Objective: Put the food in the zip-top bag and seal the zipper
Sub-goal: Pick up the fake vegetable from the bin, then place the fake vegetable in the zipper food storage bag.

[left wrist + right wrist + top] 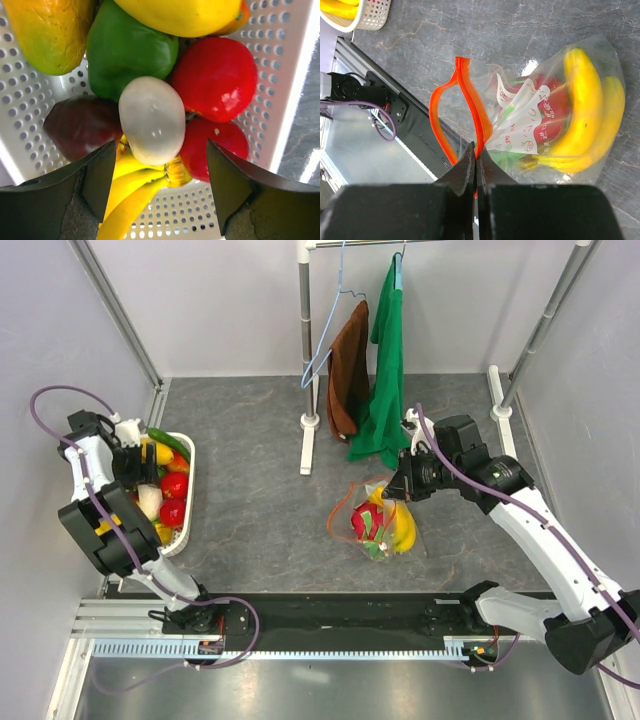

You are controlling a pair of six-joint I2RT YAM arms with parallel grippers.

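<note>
The left gripper (161,147) hung wide open over the basket (30,100), the whitish piece (151,120) lying directly between its jaws. Across the table (260,490), the right gripper (476,155) pinched the zipper (470,100) of the gaping bag (530,120).

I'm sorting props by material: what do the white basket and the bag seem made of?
The basket looks like rigid moulded plastic, matte white, with regular round holes. The bag is thin clear plastic film, glossy and crinkled; the banana shows through.
</note>
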